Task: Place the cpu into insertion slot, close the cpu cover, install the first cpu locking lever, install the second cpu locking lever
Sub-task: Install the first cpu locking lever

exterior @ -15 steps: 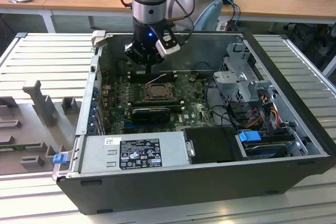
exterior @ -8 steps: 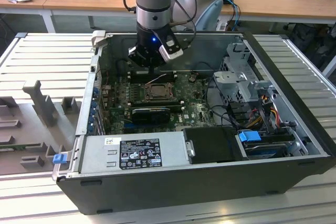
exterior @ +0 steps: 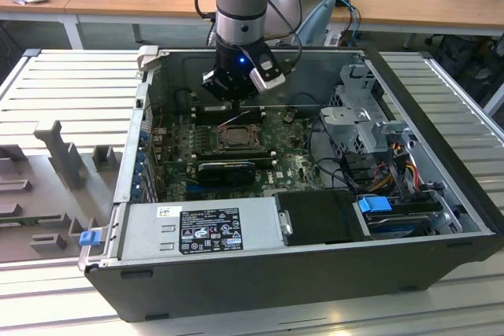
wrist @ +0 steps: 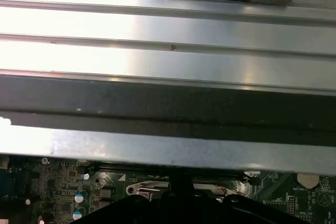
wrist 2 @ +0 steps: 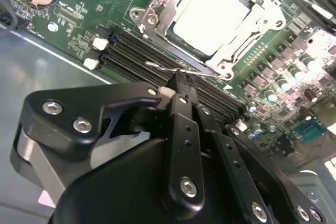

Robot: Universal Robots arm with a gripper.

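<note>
Motherboard point(wrist 2: 79, 19): cpu point(wrist 2: 210, 14) (seated) beyond fingers point(wrist 2: 181, 90)

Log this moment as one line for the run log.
gripper: at wire lever beside socket | cpu: seated in socket | cover: down over cpu

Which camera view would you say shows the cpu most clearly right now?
The second wrist view: the cpu shows its pale face, seated under the cpu cover. In the exterior view it is a small square beneath the gripper.
</note>
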